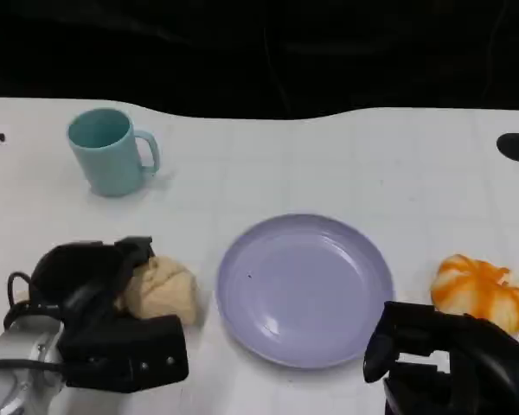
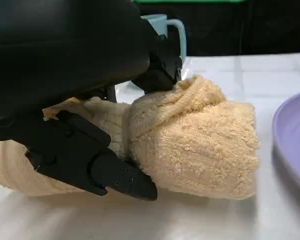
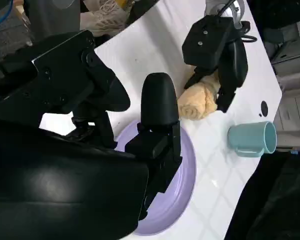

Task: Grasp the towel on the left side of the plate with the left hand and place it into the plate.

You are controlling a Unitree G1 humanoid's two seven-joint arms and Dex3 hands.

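Observation:
A crumpled beige towel (image 1: 164, 290) lies on the white table just left of the empty lilac plate (image 1: 303, 290). My left hand (image 1: 99, 316) sits over the towel's left part. In the left wrist view its fingers (image 2: 105, 170) close on the towel (image 2: 200, 145) from above and from the near side, gripping it while it rests on the table; the plate's rim (image 2: 295, 140) is close beside it. The right wrist view shows the left hand (image 3: 217, 50) on the towel (image 3: 197, 102) beyond the plate (image 3: 182, 185). My right hand (image 1: 441, 359) hovers at the plate's near right, holding nothing.
A light blue mug (image 1: 112, 151) stands at the back left, behind the towel. An orange-and-white pumpkin-shaped thing (image 1: 483, 290) lies right of the plate, next to my right hand. A black spot (image 1: 516, 145) marks the table's far right; the far edge meets darkness.

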